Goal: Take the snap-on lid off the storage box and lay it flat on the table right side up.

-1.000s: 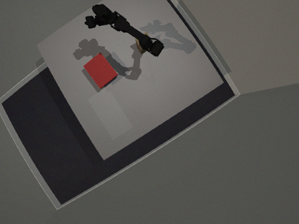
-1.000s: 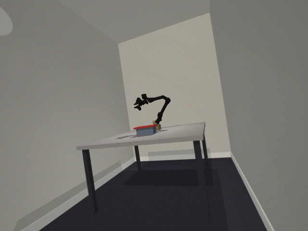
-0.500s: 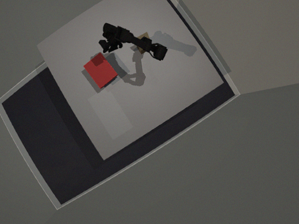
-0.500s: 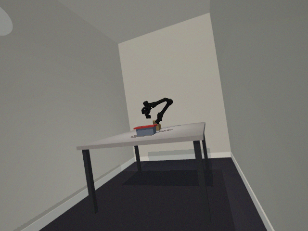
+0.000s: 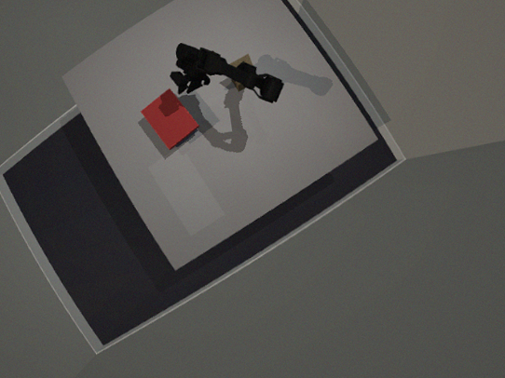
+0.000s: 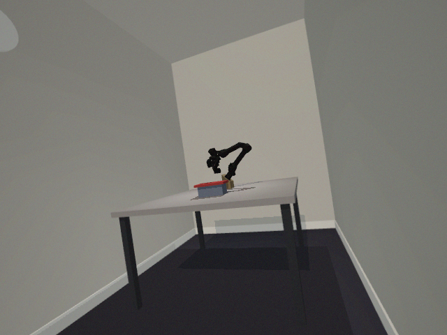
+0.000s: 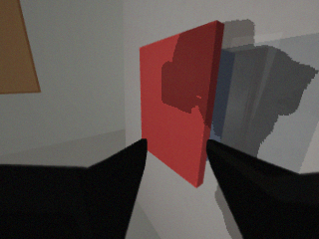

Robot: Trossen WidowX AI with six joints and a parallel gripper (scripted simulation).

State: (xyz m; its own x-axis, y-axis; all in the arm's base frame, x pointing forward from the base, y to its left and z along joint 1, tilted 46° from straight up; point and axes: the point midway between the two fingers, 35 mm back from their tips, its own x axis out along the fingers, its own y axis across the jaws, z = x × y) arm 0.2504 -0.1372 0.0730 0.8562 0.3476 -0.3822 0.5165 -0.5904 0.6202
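Gripper [image 5: 187, 89] [image 6: 213, 168] [image 7: 176, 144] open partway, nothing in it — gap between fingertips, no contact with the lid or box. It hangs above table height; top view puts it just beside the lid's upper corner, exterior view shows air between it and the lid.

Red lid [image 5: 169, 121] [image 6: 211, 183] [image 7: 174, 95] is on the box, flat side up. Its rim sticks out past the box wall at the left end in the exterior view. A dark shadow patch falls on the lid's top. Wrist view has the lid beyond the fingertips, one long edge running near the right finger's tip.

Blue-gray box [image 6: 211, 190] [image 7: 224, 95] sits on the table, mostly covered in the top view.

Black arm [image 5: 226, 68] [image 6: 237, 162] bends up from a tan block [image 5: 245, 59] [image 6: 230, 185] and reaches over to the gripper.

Pale table [image 5: 265, 170] [image 6: 202, 207] [image 7: 184, 209]: in the top view the lid is nearer the left edge, with some tabletop between. Wider open room lies below and to the right of the lid, out to the lower and right edges — enough for the lid laid flat. Dark floor [image 5: 49, 196] [image 6: 216, 295] past the table edges.
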